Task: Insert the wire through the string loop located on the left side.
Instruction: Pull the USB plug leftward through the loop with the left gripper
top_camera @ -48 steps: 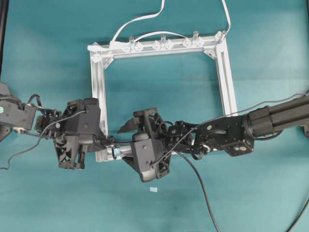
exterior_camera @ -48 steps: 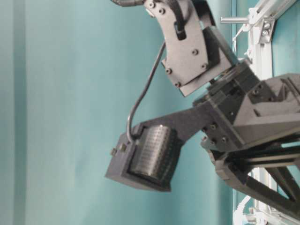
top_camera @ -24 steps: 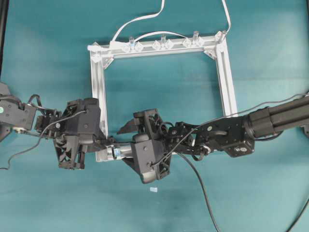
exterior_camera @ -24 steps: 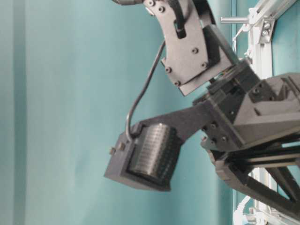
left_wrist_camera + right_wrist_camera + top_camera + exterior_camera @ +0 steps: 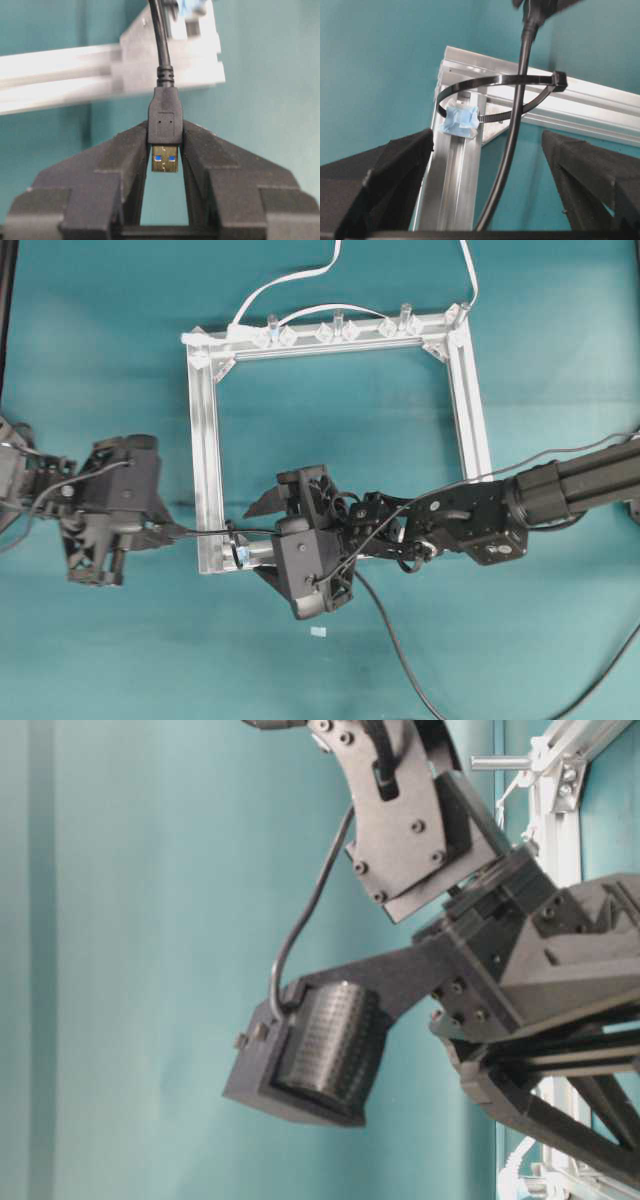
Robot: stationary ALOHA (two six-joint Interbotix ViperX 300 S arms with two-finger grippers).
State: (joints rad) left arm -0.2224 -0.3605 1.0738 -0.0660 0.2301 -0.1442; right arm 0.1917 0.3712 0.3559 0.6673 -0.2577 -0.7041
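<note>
The wire is a thin black cable ending in a metallic USB plug. My left gripper is shut on the plug's black housing, left of the aluminium frame, and shows from above as the left gripper. From there the wire runs right through the string loop, a dark arc with a pale blue tab at the frame's bottom-left corner. My right gripper stands open on either side of the wire without touching it, just inside that corner; from above the right gripper.
A white flat cable arcs over the frame's top bar, where several clear clips stand. A small pale scrap lies on the teal table below the right gripper. The table-level view is filled by the arm's camera housing.
My left gripper has moved left, away from the frame's corner, with the plug in it, drawing the wire out taut through the loop. The right gripper stays open in place.
</note>
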